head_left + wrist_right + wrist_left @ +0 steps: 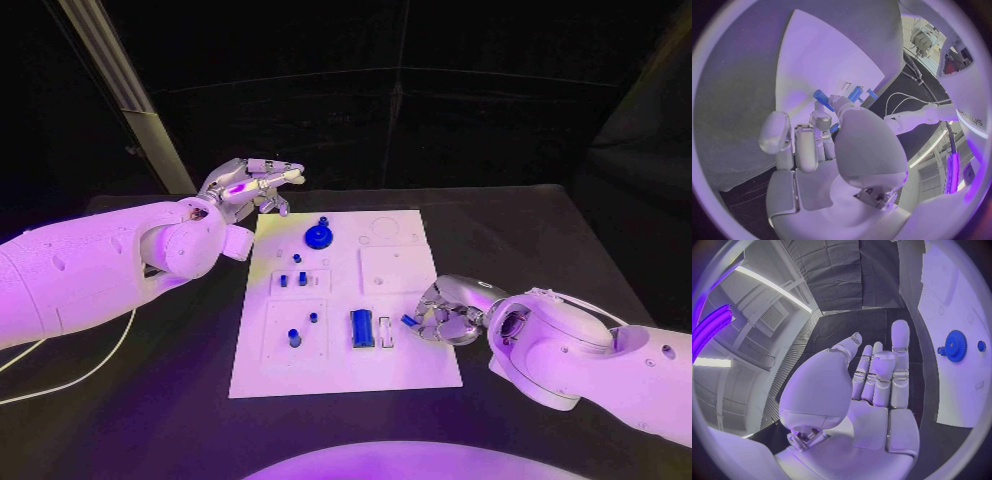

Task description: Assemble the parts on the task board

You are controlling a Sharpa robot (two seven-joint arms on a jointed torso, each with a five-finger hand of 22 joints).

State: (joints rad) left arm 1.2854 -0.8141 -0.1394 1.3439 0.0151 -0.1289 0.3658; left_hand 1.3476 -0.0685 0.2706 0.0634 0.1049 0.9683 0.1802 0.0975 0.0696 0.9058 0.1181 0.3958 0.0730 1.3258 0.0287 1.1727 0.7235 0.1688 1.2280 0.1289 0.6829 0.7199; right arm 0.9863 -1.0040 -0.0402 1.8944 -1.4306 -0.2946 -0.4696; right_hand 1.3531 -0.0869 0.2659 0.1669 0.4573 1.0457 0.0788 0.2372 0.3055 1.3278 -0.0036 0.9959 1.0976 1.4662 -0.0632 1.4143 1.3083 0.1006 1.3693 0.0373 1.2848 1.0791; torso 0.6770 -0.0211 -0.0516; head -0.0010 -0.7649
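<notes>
Task board [397, 372] sits between my hands. Right hand [450, 312] pinches a small blue part [822, 99] at its fingertips; left hand [253, 187] spread, empty. Probably insertion step; next needs alignment over a slot.

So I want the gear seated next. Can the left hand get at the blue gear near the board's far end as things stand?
Probably yes. The left hand hovers open just off the task board's far left corner, the blue gear lies close beside it, and nothing stands between them.
</notes>
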